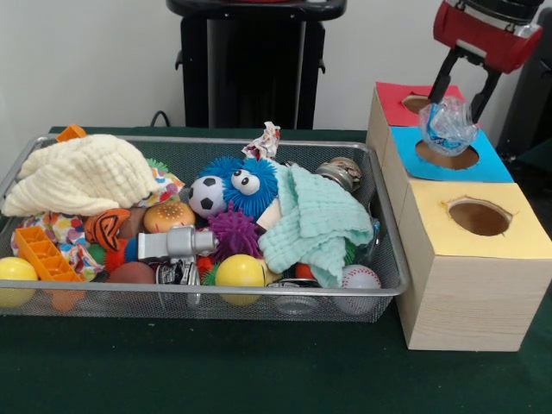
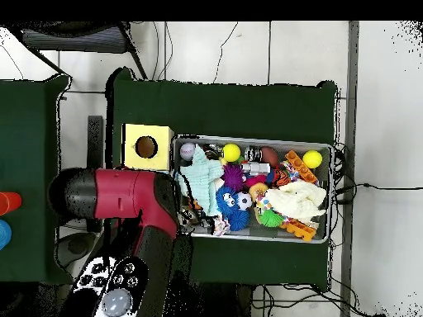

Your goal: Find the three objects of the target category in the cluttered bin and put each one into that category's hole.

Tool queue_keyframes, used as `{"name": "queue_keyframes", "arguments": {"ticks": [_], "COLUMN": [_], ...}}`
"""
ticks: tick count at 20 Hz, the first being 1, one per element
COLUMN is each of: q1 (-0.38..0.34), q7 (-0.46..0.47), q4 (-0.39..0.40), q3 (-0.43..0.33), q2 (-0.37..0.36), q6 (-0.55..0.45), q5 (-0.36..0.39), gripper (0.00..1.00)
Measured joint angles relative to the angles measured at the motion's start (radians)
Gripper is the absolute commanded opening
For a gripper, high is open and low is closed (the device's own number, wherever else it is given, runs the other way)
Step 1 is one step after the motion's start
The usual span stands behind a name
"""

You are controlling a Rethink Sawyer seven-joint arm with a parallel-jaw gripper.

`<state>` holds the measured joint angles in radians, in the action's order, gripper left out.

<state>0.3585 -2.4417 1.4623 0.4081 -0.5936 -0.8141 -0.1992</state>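
The red and black gripper [image 1: 452, 108] comes down at the upper right of the front view, its two dark fingers [image 1: 442, 76] pinching a crumpled ball of clear plastic wrap with blue markings [image 1: 448, 124]. This ball hangs directly above the round hole in the blue-topped section [image 1: 447, 155] of the pale wooden sorting box [image 1: 466, 285], at or just over the hole's rim; whether it touches the rim cannot be told. The governing relation is therefore vertical: the hole lies straight below the held object, so the likely next act is release with little or no sideways correction. The ball has no evident long axis and looks roughly as wide as the opening, so a snag on the rim is possible. The red-topped hole [image 1: 416, 103] lies just behind and the yellow-topped hole [image 1: 479, 216] nearer the camera, both close enough to matter if the drop drifts. Open room exists above the box. The silver wire-mesh bin [image 1: 390, 259] stands just beside the box, filled with toys and cloths, among them a mint green knitted cloth [image 1: 317, 226]. In the overhead view the arm [image 2: 136, 198] hides the gripper and part of the box.
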Motion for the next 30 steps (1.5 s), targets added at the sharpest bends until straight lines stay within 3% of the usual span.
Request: {"name": "queue_keyframes", "arguments": {"ticks": [30], "q1": [0.015], "q7": [0.000], "q4": [0.007], "q3": [0.018], "q2": [0.013], "q6": [0.017], "q5": [-0.030], "gripper": [0.00]}}
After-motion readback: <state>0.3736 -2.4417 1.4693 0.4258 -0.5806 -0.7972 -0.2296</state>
